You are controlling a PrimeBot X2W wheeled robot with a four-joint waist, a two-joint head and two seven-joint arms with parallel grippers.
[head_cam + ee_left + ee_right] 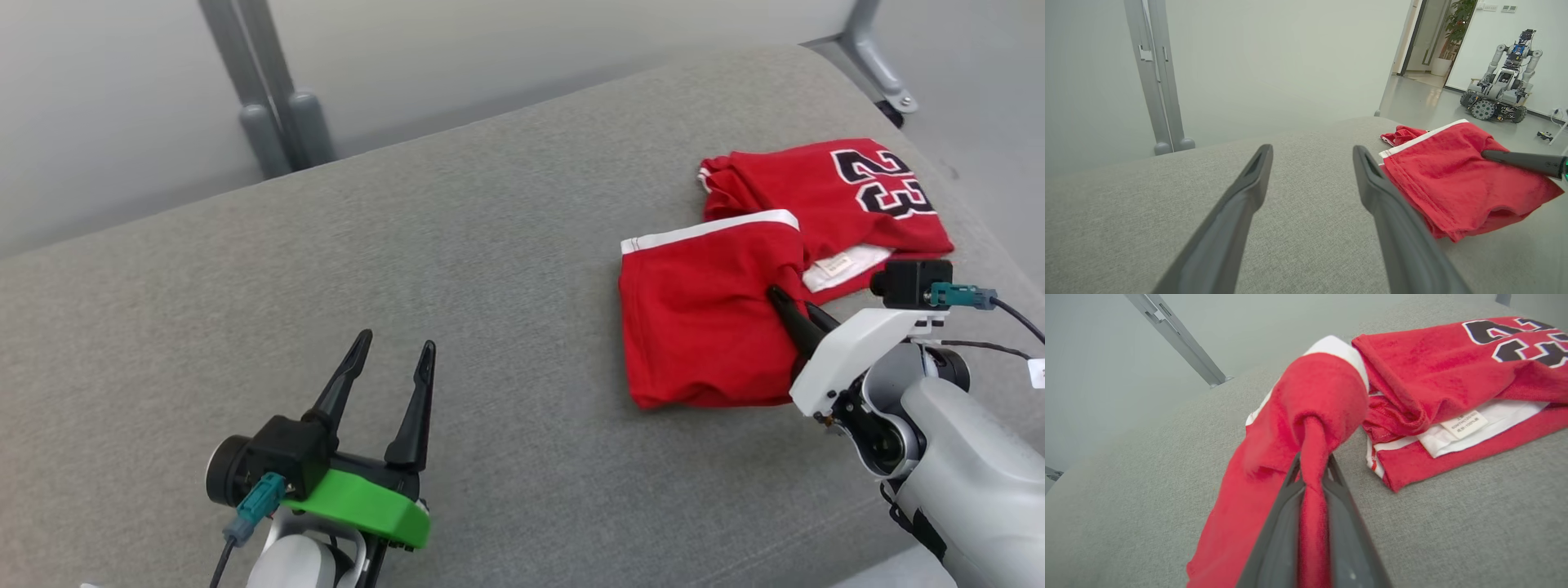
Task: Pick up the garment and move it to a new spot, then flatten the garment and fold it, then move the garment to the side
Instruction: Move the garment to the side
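A grey fabric-covered bench (408,286) takes up most of the head view, with an upright pale panel beyond its far edge. Behind that edge stands a grey metal post (273,106). In the left wrist view, a wheeled robot with 2 raised arms (1504,87) is parked well away, against a white wall.

2 separate red garments are at the right part of the bench, each loosely folded. The nearer one is plain red with a white band along its top edge. The farther one carries the black, white-edged number 23 (882,181).

The right end effector (790,298) reaches in from the lower right. Its 2 dark fingers are pressed together on a bunched ridge of the nearer garment, and in the right wrist view the red cloth runs down between them.

The left end effector (397,341), on a green mount, is at the lower left above bare bench. Its fingers are spread wide, well apart from the garments and touching nothing.

A small white label (1464,424) with fine print shows on the white inner fabric.
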